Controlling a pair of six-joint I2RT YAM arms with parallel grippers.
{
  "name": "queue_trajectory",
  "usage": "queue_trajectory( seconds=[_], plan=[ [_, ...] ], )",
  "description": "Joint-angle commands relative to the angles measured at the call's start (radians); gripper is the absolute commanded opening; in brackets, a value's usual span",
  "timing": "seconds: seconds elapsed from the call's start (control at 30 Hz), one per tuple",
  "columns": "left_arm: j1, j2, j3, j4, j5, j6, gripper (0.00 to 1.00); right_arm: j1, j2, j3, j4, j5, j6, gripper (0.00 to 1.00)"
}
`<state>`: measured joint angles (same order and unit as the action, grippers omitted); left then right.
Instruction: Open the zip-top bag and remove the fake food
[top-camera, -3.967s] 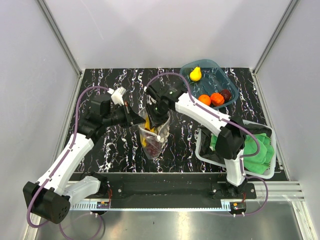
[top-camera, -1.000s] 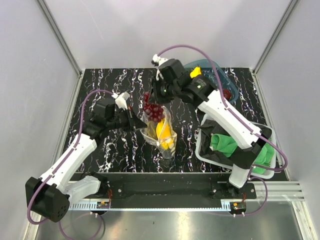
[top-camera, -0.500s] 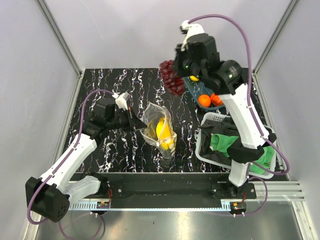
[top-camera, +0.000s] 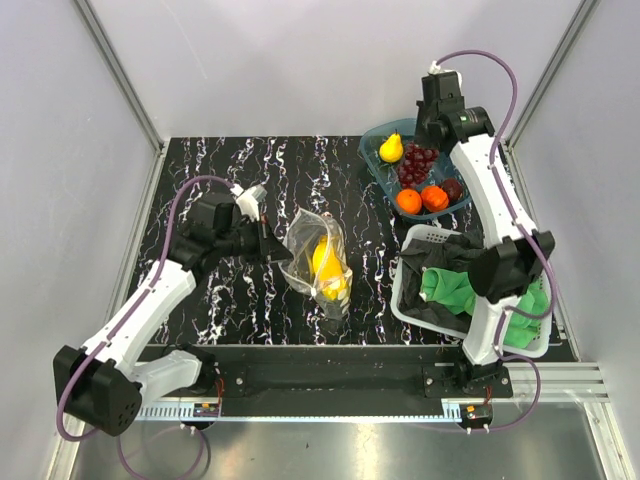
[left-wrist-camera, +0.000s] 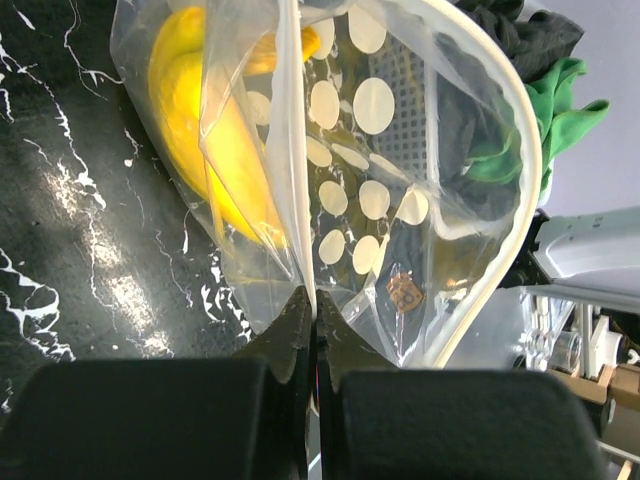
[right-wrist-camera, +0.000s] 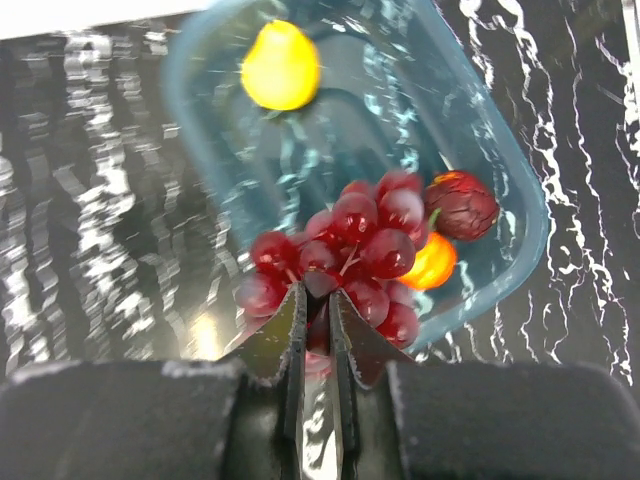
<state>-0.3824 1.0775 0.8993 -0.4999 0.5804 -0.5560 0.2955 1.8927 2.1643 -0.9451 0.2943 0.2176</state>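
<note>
Since half a second ago the right gripper (top-camera: 420, 152) has swung from high over the table's far edge down to the tub (top-camera: 372, 137), carrying the grapes (top-camera: 414, 166). Its fingers are clamped on the cluster's far side, which hangs inside the tub's rim beside the pear (top-camera: 391, 148) and above the oranges (top-camera: 421, 198); whether it touches the bottom cannot be told.

The left gripper (top-camera: 281, 252) is clenched on one lip of the bag (top-camera: 303, 236), and the other lip bows away, leaving the mouth wide. The bag lies mid-table with the banana (top-camera: 325, 266) inside. Its right edge stands near the basket (top-camera: 421, 236), which holds the cloth (top-camera: 446, 287). Bare table (top-camera: 220, 160) stretches behind the bag and to the left of it.
</note>
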Motion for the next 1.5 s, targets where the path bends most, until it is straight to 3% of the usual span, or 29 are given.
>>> queue_trajectory(
  seconds=[0.0,0.17,0.23,0.27,0.4,0.5,0.73,1.0,1.23,1.33,1.47],
  plan=[
    [-0.004,0.016,0.078,-0.035,0.045,0.061,0.0,-0.064,0.11,0.011,0.135,-0.052,-0.003,0.11],
    [-0.004,0.019,0.092,-0.042,0.038,0.061,0.0,-0.11,0.258,0.103,0.129,-0.07,-0.004,0.2],
    [-0.004,0.019,0.102,-0.051,0.029,0.067,0.0,-0.127,0.295,0.135,0.115,-0.081,-0.003,0.33],
    [-0.004,0.019,0.108,-0.054,0.027,0.065,0.0,-0.131,0.33,0.175,0.106,-0.089,0.0,0.47],
    [-0.004,0.019,0.112,-0.055,0.024,0.042,0.0,-0.137,0.393,0.294,0.043,-0.101,0.0,0.71],
    [-0.004,0.013,0.108,-0.055,0.022,0.027,0.0,-0.137,0.379,0.304,0.019,-0.135,0.022,0.78],
    [-0.004,0.022,0.113,-0.029,0.007,0.004,0.0,-0.105,0.244,0.204,-0.08,-0.263,0.092,0.82],
    [-0.004,0.079,0.138,0.015,0.042,-0.005,0.0,0.105,-0.131,-0.161,-0.004,-0.282,0.034,0.82],
    [-0.006,0.091,0.148,0.026,0.082,-0.027,0.0,0.391,-0.343,-0.301,-0.003,-0.15,0.19,0.72],
    [-0.013,0.085,0.145,0.035,0.078,-0.045,0.0,0.487,-0.339,-0.272,-0.003,-0.152,0.293,0.68],
    [-0.027,0.059,0.112,0.09,0.056,-0.096,0.0,0.571,-0.256,-0.195,0.017,-0.204,0.332,0.52]
  ],
)
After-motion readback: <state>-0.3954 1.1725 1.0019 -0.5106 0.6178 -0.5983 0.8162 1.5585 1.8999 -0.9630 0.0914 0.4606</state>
